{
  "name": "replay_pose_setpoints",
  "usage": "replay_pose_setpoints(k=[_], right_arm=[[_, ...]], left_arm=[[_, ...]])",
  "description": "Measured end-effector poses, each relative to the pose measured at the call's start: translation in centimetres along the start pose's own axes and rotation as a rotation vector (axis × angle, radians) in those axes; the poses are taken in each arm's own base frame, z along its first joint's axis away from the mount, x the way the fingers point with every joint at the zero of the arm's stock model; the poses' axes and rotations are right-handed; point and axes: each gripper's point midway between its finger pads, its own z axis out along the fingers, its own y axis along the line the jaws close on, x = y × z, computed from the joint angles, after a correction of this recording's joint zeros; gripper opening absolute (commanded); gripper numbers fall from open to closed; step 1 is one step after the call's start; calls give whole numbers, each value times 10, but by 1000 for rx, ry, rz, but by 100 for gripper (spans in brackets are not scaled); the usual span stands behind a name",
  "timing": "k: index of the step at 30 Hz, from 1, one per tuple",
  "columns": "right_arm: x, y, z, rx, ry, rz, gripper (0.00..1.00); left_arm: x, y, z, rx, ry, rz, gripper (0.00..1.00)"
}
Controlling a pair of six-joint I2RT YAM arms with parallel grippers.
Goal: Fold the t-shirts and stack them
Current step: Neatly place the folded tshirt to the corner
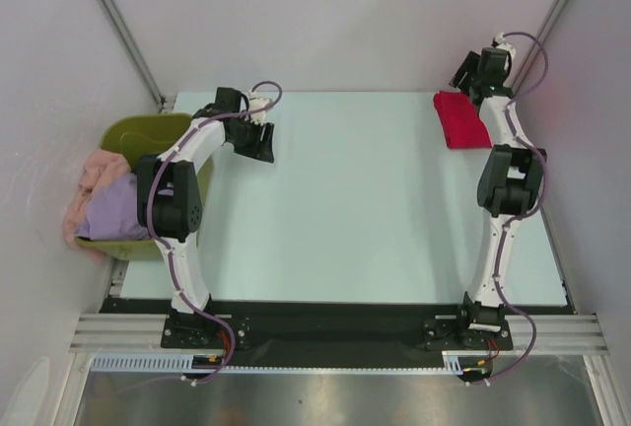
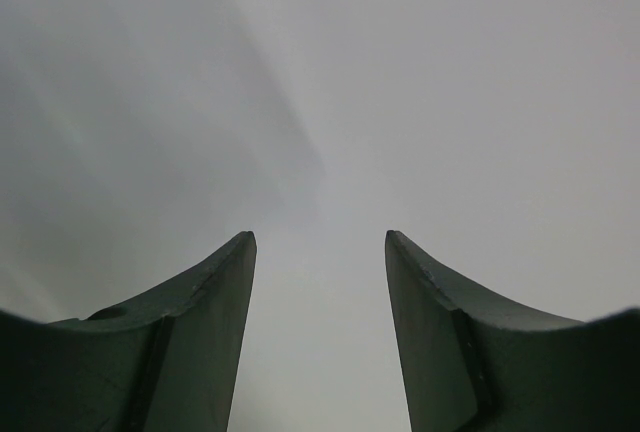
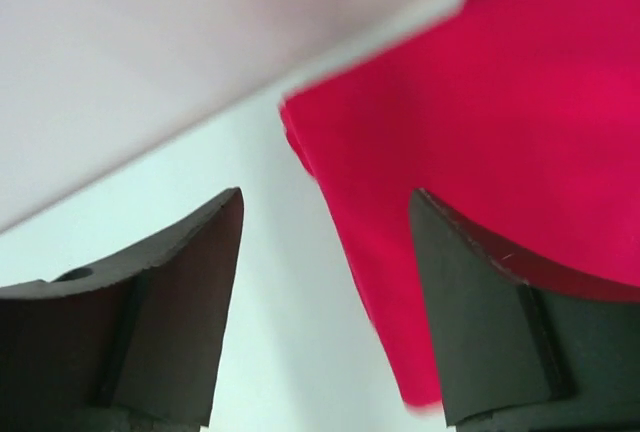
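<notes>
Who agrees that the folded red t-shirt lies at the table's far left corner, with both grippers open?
Wrong corner: the red t-shirt lies at the far right corner of the table, as the top external view shows. The left gripper and right gripper are open.

Robot lab test cell, not a home; left arm (image 1: 177,258) and right arm (image 1: 493,258) bolted to a black base plate (image 1: 335,332) on aluminium extrusion rail (image 1: 118,332); slotted cable duct (image 1: 138,361) along the front; pale table (image 1: 365,209) boxed in by plain white panels (image 1: 325,12) on metal struts (image 1: 118,22); exposed cabling on both arms.
</notes>
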Motion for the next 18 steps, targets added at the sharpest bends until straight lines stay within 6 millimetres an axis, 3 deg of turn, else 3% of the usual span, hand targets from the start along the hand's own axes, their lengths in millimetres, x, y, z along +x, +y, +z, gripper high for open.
replay_pose_setpoints(k=[4,5,9,13,18], right_arm=[[24,-23,-53,62,108,44,80],[30,-30,-67,81,131,51,85],[57,-50,-128,135,195,80,90],[65,-52,-198,128,186,119,93],[60,-33,-270,57,118,132,94]], left_arm=[[3,0,-1,2,12,9,61],[5,-1,-1,4,18,12,65],[8,-3,-11,-2,38,39,72],[2,-11,-40,-49,19,129,74],[3,-42,-90,-73,-50,256,80]])
